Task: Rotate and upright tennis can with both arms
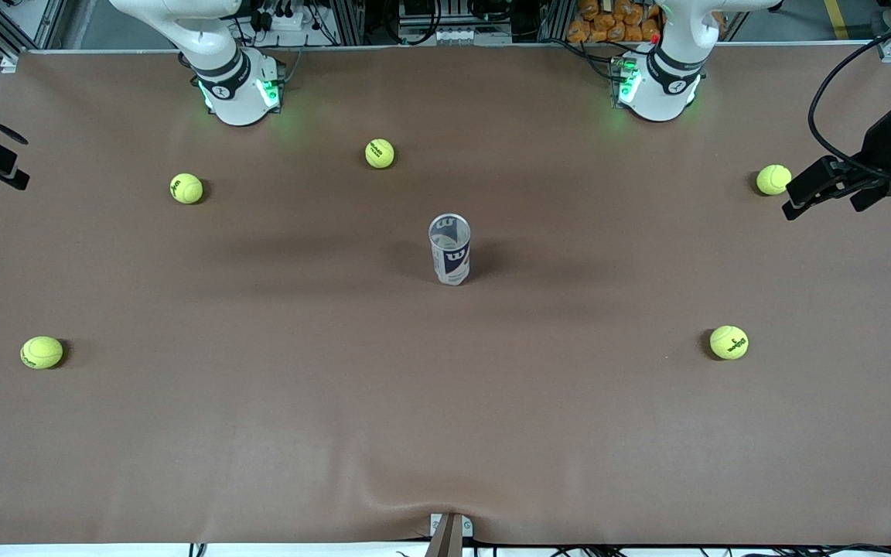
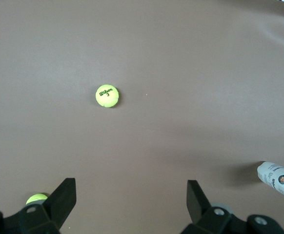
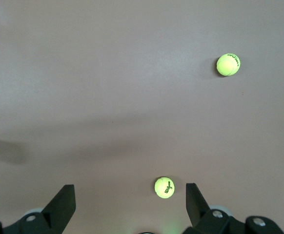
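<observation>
Tennis can (image 1: 449,249) upright on counter (image 1: 445,402), nothing visible inside.
Left end effector (image 2: 131,200) and right end effector (image 3: 130,204) hang wide, holding nothing.

The left claw (image 2: 131,201) hangs high above the left arm's end of the table, its fingers (image 2: 64,199) spread wide and empty. The right claw (image 3: 130,202) hangs over the right arm's end, equally wide and empty. Both white arms rise from their green-lit bases.
</observation>
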`<state>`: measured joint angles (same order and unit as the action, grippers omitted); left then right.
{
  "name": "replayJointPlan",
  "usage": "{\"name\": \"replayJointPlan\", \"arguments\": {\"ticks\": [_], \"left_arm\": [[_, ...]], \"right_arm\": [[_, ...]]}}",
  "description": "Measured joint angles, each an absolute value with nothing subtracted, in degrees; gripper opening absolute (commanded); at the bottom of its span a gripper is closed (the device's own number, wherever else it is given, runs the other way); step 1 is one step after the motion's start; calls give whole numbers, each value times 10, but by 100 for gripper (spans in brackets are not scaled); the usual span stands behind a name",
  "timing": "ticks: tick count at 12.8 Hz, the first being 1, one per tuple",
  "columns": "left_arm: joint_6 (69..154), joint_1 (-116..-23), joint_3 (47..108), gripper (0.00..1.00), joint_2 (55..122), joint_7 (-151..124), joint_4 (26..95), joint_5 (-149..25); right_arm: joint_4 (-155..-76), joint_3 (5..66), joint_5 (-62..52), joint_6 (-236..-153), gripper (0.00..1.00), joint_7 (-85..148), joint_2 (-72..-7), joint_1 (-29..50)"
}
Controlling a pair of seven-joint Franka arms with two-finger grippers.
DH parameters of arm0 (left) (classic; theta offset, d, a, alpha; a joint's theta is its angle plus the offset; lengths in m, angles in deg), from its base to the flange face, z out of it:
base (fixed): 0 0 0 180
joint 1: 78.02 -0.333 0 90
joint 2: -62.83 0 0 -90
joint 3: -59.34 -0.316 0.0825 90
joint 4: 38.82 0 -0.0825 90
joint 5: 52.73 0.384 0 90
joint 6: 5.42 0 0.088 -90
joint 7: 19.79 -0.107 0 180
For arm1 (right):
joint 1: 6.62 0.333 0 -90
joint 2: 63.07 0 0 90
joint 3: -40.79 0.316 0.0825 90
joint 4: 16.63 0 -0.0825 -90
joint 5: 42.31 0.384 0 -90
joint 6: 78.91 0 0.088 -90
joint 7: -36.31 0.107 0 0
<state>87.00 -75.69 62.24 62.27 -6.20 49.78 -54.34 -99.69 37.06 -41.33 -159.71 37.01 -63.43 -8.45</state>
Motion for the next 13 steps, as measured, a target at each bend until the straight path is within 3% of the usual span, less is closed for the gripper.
{"name": "replayJointPlan", "arguments": {"ticks": [13], "left_arm": [[870,-757,618,100,630,-98,498,-543]], "right_arm": [[-997,368,-413,-1597,100,370,-635,-85]]}}
